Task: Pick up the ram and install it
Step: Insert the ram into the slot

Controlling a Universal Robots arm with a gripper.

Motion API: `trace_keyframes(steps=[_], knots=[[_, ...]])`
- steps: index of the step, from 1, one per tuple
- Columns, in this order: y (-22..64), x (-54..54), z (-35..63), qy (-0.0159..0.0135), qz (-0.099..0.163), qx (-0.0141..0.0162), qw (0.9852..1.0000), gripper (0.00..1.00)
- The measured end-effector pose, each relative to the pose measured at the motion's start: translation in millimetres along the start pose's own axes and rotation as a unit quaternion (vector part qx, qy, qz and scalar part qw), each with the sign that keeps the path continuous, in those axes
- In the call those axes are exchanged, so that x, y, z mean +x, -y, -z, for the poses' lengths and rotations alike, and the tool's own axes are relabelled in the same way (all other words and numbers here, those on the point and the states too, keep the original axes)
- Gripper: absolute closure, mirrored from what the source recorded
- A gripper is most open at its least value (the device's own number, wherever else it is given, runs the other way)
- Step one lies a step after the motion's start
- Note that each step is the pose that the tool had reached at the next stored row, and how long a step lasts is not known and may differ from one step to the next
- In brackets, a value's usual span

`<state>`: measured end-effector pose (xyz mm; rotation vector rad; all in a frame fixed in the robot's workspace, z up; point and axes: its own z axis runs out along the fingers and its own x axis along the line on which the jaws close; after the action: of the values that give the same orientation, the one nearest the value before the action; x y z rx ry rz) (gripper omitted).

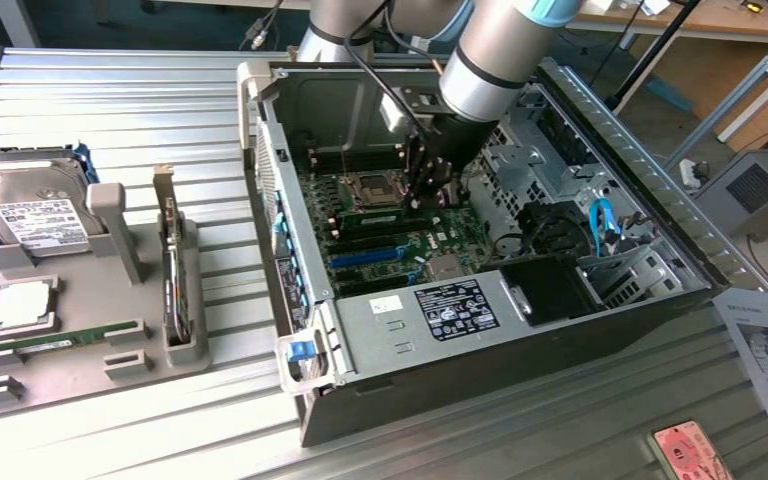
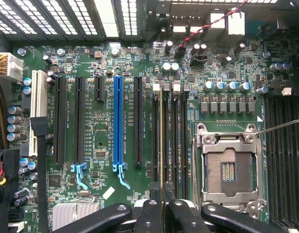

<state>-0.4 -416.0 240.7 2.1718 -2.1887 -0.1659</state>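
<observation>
A Universal Robots arm reaches into an open computer case (image 1: 398, 385) on the bench, its gripper (image 1: 428, 178) low over the motherboard (image 2: 106, 174). The claw is pinched narrow on the ram (image 2: 162, 136), which the wrist view catches edge-on as a thin pale line running along the bank of memory slots (image 2: 173, 136) beside the empty processor socket (image 2: 229, 167). The stick hangs upright and looks parallel to the slots; whether its lower edge has entered one cannot be told from here.

The step in hand appears to be seating the stick. Doing it well likely means keeping the board square to its slot along the whole length, so that both ends go down together (a tilted stick tends to bind at one end). The white latches (image 2: 156, 87) at the slots' far end should probably stand clear before any push. Pressure is best applied straight down and evenly, since the neighbouring slots lie just beside it and a small sideways drift could land the edge on a slot wall.

Well apart from the case, at the exterior view's left, a second green stick (image 1: 57, 341) stands on edge in the holders of a grey tray (image 1: 144, 365).
</observation>
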Motion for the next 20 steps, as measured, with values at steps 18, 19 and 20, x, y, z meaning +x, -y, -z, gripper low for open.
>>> trace_keyframes(steps=[18, 19, 20], knots=[[0.0, 2.3, 1.0, 0.0015, 0.000, 0.0000, 1.0000, 0.88], [-0.1, 2.8, 1.0, 0.0015, 0.000, 0.0000, 1.0000, 0.88], [-0.1, 2.9, 0.9, 0.0016, 0.000, 0.0000, 1.0000, 0.88]])
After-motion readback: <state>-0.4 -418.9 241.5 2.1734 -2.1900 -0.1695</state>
